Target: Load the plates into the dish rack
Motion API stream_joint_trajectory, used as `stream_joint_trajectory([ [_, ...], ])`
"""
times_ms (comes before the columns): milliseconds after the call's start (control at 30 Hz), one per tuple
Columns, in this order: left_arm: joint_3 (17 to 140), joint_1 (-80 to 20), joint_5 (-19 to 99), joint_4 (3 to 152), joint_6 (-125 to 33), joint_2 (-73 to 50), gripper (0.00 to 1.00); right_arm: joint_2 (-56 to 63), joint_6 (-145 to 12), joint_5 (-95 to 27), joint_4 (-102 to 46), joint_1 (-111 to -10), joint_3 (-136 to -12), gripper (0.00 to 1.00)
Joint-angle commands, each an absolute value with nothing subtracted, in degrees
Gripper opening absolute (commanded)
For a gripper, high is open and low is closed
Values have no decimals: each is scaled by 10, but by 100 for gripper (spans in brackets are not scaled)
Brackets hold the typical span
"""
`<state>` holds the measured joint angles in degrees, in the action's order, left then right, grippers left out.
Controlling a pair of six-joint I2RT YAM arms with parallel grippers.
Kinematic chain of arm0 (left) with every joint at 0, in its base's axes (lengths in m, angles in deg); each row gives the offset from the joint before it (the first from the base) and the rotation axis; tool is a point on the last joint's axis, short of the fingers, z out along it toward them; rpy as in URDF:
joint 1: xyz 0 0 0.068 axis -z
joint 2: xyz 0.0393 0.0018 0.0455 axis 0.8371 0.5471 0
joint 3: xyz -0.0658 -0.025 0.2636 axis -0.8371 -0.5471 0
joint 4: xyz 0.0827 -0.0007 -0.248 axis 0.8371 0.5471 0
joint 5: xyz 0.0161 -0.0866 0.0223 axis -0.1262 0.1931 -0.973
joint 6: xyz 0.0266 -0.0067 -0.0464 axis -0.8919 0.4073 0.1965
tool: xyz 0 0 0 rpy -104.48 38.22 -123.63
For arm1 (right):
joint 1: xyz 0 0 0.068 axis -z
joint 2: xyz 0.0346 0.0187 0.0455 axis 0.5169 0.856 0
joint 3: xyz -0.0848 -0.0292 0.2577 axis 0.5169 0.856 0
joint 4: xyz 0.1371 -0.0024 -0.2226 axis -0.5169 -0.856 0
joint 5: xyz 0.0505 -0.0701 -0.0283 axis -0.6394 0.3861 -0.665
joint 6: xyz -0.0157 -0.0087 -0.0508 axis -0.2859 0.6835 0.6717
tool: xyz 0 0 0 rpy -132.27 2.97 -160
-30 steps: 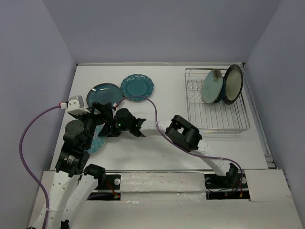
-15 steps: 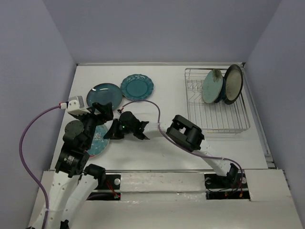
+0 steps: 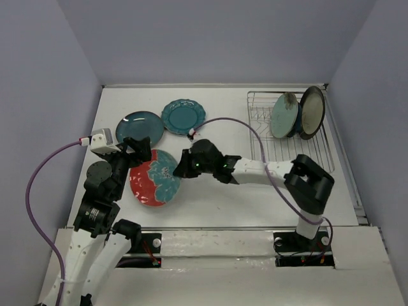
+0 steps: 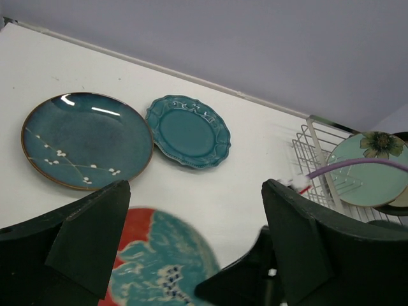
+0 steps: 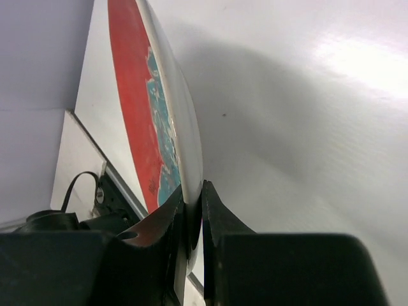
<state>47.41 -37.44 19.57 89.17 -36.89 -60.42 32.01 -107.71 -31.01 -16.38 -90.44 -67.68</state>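
Observation:
My right gripper [image 3: 183, 167] is shut on the right rim of the red-rimmed teal plate [image 3: 153, 178], seen edge-on in the right wrist view [image 5: 171, 127] and below my left fingers in the left wrist view [image 4: 159, 268]. My left gripper [image 3: 137, 150] is open and empty above the plate's left side. The dark teal round plate [image 3: 140, 127] and the teal scalloped plate [image 3: 183, 116] lie flat at the back left. The silver wire dish rack [image 3: 288, 135] at the right holds the mint flower plate [image 3: 284, 116] and a brown-rimmed cream plate [image 3: 312, 112] upright.
A purple cable [image 3: 236, 124] arches from my right wrist over the table towards the rack. Grey-blue walls close in the table on three sides. The right arm's elbow [image 3: 310, 180] stands in front of the rack's near edge.
My right gripper has pulled the red-rimmed teal plate to the right, out from under the left arm. The right arm's elbow has swung right. The left arm has barely moved.

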Motion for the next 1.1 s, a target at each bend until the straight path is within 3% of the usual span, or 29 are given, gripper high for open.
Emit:
stream_joint_trajectory([
  [0, 476, -371, 198, 863, -375, -612, 95, 140, -1004, -242, -100, -818, -627, 7],
  [133, 475, -371, 207, 861, -374, -613, 95, 2, -920, -146, -184, -772, -625, 7],
  [400, 474, -365, 209, 861, -375, -619, 95, -114, -737, 77, -292, -677, -685, 7],
  [567, 474, -363, 217, 859, -375, -621, 94, -89, -640, 182, -313, -622, -737, 7],
  [1067, 472, -360, 227, 857, -376, -617, 94, 27, -553, 195, -312, -498, -785, 7],
])
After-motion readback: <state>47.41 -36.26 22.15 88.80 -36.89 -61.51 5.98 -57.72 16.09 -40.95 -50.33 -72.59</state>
